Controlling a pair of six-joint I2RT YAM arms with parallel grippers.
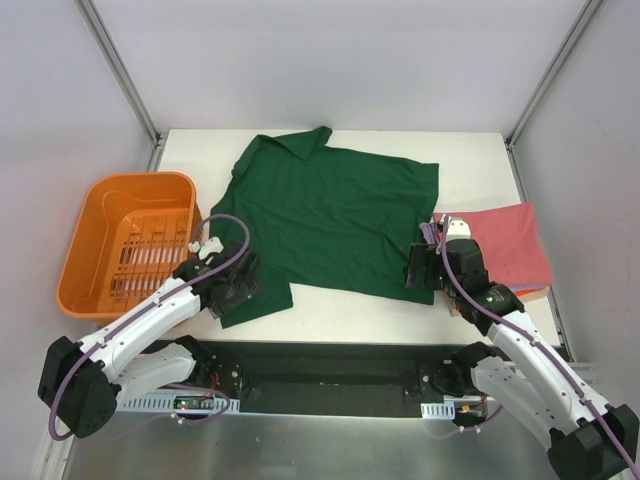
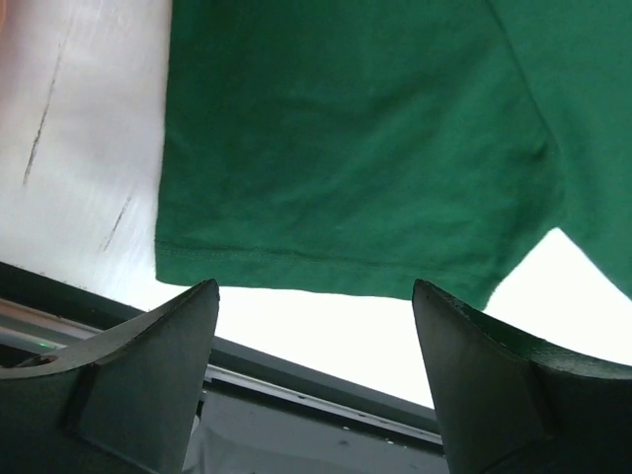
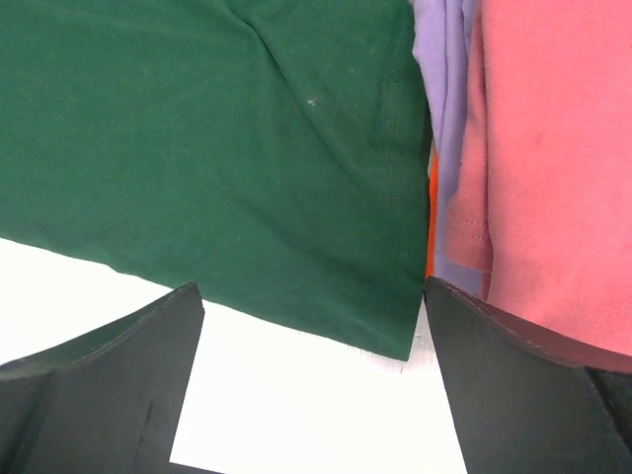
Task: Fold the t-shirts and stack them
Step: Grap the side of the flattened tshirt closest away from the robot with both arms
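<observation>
A dark green t-shirt (image 1: 330, 215) with a collar lies spread flat on the white table (image 1: 350, 312). My left gripper (image 1: 238, 287) is at the shirt's near left corner. In the left wrist view it (image 2: 314, 289) is open just short of the green hem (image 2: 326, 262), with nothing between the fingers. My right gripper (image 1: 420, 268) is at the near right corner. It (image 3: 314, 288) is open over the green corner (image 3: 326, 247), not closed on it. To the right lies a stack of folded t-shirts: pink-red (image 1: 508, 245) on top, then lavender (image 3: 449, 89) and an orange edge (image 3: 432, 217).
An orange slotted basket (image 1: 130, 245) stands at the left of the table, close to the left arm. A black rail (image 1: 330, 365) runs along the near edge between the arm bases. Grey walls close in the back and both sides.
</observation>
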